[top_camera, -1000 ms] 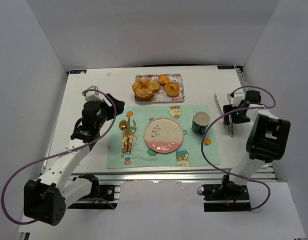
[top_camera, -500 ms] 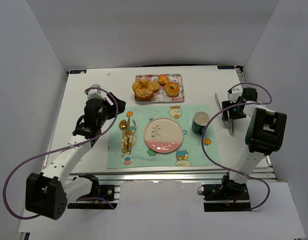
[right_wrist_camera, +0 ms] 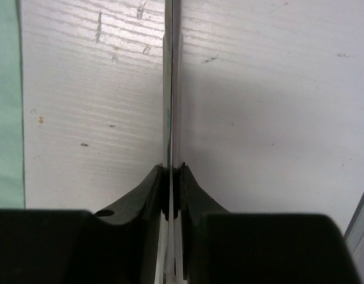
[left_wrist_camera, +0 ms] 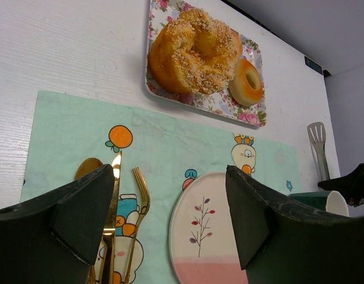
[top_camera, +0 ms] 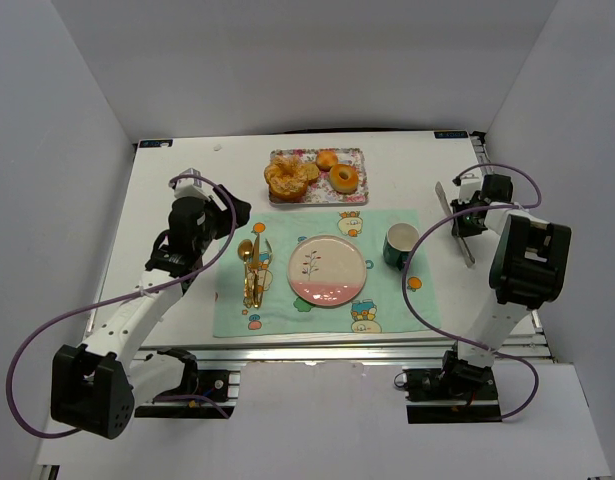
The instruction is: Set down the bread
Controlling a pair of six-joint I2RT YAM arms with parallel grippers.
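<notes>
The bread (top_camera: 327, 158) is a small golden chunk at the back of the flowered tray (top_camera: 355, 199), between a big seeded loaf (top_camera: 290, 179) and a ring-shaped pastry (top_camera: 344, 179). In the left wrist view the loaf (left_wrist_camera: 193, 50) and ring pastry (left_wrist_camera: 247, 81) show on the tray (left_wrist_camera: 170, 94); I cannot make out the bread there. My left gripper (top_camera: 232, 210) (left_wrist_camera: 170, 177) hangs open over the placemat's left part, nothing between its fingers. My right gripper (top_camera: 465, 215) (right_wrist_camera: 171, 171) is shut on metal tongs (top_camera: 453, 222) (right_wrist_camera: 170, 89) at the table's right side.
A pink-and-white plate (top_camera: 327, 270) (left_wrist_camera: 211, 236) sits mid-placemat (top_camera: 387, 310). Gold cutlery (top_camera: 250, 270) (left_wrist_camera: 116, 225) lies left of it and a green cup (top_camera: 400, 245) (left_wrist_camera: 327, 201) stands to its right. White walls enclose the table on three sides.
My right gripper has closed on the tongs, and they have shifted slightly toward the back. My left arm moved a little toward the back earlier and now holds still.
</notes>
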